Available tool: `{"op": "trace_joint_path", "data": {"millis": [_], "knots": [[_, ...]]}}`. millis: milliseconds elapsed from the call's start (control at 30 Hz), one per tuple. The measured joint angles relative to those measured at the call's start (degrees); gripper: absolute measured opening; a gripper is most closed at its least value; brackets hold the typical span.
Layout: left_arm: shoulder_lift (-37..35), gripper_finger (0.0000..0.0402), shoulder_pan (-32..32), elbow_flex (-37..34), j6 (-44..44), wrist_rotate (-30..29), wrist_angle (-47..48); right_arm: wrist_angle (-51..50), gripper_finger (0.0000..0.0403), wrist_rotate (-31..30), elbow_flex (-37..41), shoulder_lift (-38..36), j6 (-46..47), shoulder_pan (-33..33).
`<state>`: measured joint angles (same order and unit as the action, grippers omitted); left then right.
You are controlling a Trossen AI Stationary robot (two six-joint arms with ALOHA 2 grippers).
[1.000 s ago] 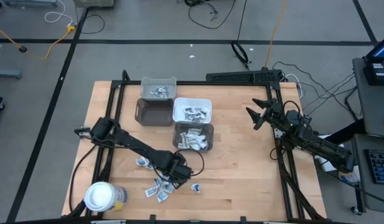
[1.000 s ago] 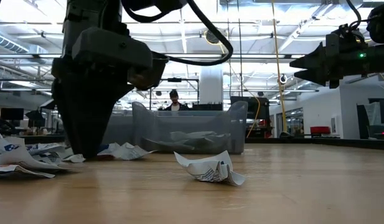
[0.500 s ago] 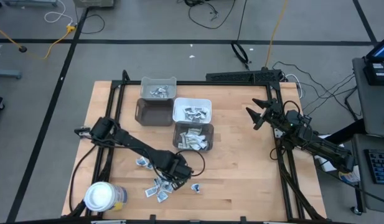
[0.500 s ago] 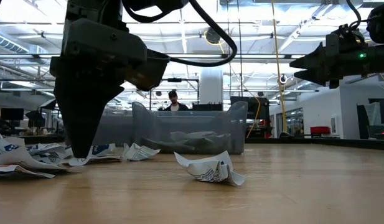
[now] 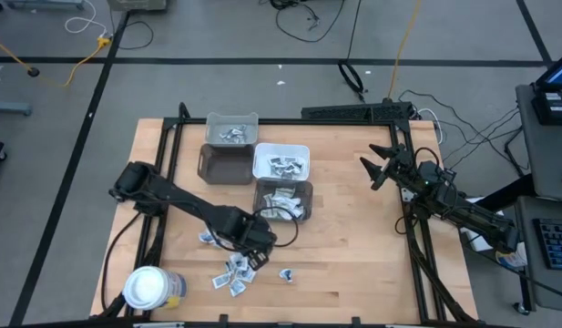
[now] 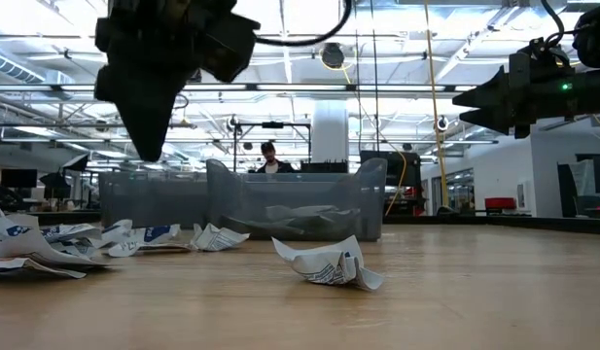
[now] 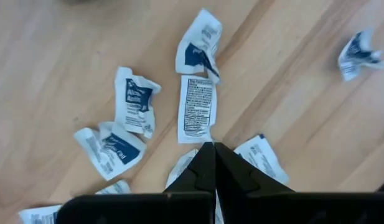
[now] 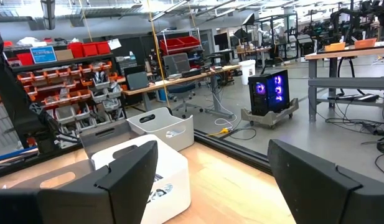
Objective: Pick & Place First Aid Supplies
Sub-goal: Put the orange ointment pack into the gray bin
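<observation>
The worktop [image 5: 353, 246] is pale, light-brown wood with a straight plank grain, edged by a black frame [image 5: 290, 119]; the packets [image 7: 196, 109] are white with dark blue patches and fine black print; one bin [image 5: 281, 160] is white, the bins [image 5: 224, 164] beside it grey; the jar [image 5: 146, 288] has a white lid over a yellowish body; both arms and the left claw [image 7: 213, 149] are black; the floor [image 5: 262, 36] is grey with dark lines.
</observation>
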<state>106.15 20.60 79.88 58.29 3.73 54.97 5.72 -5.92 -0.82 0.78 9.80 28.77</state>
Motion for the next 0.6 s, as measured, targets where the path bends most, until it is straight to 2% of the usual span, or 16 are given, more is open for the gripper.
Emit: {"op": "trace_joint_path", "data": {"millis": [167, 300, 433, 600], "knots": [[-0.8, 0.0004, 0.0, 0.0, 0.3, -0.8, 0.3, 0.0, 0.0297, 0.0, 0.0, 0.0, 0.0, 0.0], [-0.8, 0.0025, 0.0, 0.0, 0.4, -0.9, 0.3, 0.0, 0.0297, 0.0, 0.0, 0.0, 0.0, 0.0], [-0.8, 0.0072, -0.1, 0.0, -0.8, -0.4, 0.2, 0.0, 0.0297, 0.0, 0.0, 0.0, 0.0, 0.0], [-0.8, 0.0155, 0.1, 0.0, -0.8, 0.3, -1.7, 0.0, 0.0297, 0.0, 0.0, 0.0, 0.0, 0.0]]}}
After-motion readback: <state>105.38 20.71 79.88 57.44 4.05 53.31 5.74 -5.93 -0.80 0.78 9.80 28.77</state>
